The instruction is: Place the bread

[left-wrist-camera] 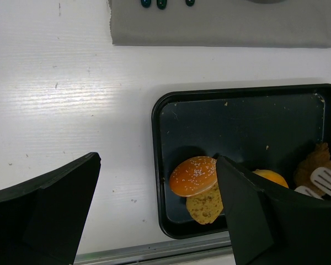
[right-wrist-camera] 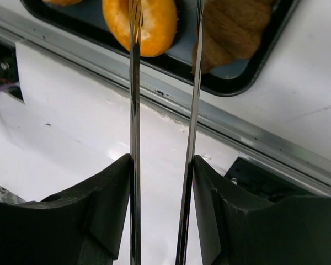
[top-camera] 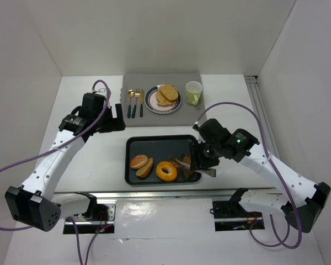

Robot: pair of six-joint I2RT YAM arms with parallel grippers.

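I have the right gripper (top-camera: 201, 160) clenched on a pair of metal tongs (right-wrist-camera: 134, 110), its fingers (right-wrist-camera: 107, 204) pressing the two blades from outside. The gripper sits at the 4 o'clock corner of the black tray (top-camera: 154, 142). In the right wrist view one blade crosses the bagel (right-wrist-camera: 140, 22) and the other lies along the edge of the croissant (right-wrist-camera: 237, 27). I cannot tell whether the tips pinch either one.

The bread is all in the tray's near half: a sesame bun (top-camera: 138, 161) at 8 o'clock, a bread slice (top-camera: 145, 168) leaning against it, then the bagel at 6 o'clock and the croissant at 4 o'clock.

The left gripper (top-camera: 117, 117) is released, jaws wide and holding nothing, above the bare table at 10 o'clock of the tray.

At 12 o'clock a grey placemat (top-camera: 154, 80) carries cutlery (top-camera: 135, 102), a plate (top-camera: 150, 102) with toast (top-camera: 166, 95) and a pale green cup (top-camera: 193, 92).
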